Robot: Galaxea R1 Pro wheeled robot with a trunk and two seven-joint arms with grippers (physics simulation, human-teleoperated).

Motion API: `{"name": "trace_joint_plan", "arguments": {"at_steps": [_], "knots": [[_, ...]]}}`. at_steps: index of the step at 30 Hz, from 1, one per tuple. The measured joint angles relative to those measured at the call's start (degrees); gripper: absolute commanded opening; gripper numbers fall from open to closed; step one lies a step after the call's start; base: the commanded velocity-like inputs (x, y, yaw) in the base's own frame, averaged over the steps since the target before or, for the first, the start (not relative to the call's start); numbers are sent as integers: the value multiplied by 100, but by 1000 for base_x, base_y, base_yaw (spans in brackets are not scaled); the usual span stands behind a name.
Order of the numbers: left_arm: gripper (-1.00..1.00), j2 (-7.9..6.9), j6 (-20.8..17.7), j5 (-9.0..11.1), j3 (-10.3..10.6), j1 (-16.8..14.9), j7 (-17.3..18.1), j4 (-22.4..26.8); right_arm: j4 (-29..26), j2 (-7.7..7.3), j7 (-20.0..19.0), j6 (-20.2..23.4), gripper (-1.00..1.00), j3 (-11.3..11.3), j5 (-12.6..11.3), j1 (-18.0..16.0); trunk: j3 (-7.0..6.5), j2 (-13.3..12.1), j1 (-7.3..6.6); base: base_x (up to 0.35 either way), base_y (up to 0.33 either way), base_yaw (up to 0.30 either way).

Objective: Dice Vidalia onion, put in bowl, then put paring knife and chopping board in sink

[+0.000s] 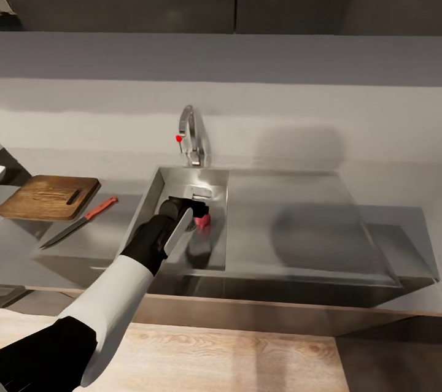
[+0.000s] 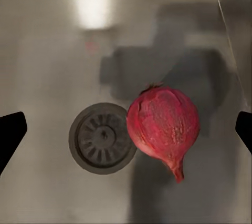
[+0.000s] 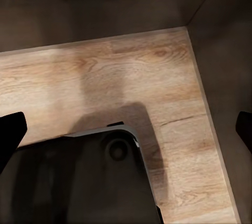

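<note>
I see the pinkish-red Vidalia onion (image 2: 163, 128), papery with a pointed tip, beside the drain (image 2: 101, 138) at mid-frame; my left gripper (image 2: 126, 129) hangs wide open, empty.

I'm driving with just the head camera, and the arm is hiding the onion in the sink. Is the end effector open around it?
Observer: Yes. In the left wrist view the left end effector is open, its fingers wide on either side of the Vidalia onion, not touching it.
Operator: Is the onion sitting on the drain hole?
Observer: It lies beside the round drain, just overlapping its rim as seen from the wrist.
Operator: Where's my other arm?
Observer: The right wrist view shows the right end effector open, facing a wooden floor.
</note>
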State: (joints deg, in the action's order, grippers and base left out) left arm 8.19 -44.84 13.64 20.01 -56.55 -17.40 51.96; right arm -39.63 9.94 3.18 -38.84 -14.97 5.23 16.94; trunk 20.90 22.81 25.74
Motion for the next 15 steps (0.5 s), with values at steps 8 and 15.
{"name": "trace_joint_plan", "arguments": {"at_steps": [8,15], "knots": [[100,0,8,0,7,-1,0,-159,0,0,0,0,100,0,0,0,73,0,1,41,-1,0],[100,0,9,0,103,-2,0,-325,-1,0,0,0,100,0,0,0,137,0,1,58,-27,0]]}}
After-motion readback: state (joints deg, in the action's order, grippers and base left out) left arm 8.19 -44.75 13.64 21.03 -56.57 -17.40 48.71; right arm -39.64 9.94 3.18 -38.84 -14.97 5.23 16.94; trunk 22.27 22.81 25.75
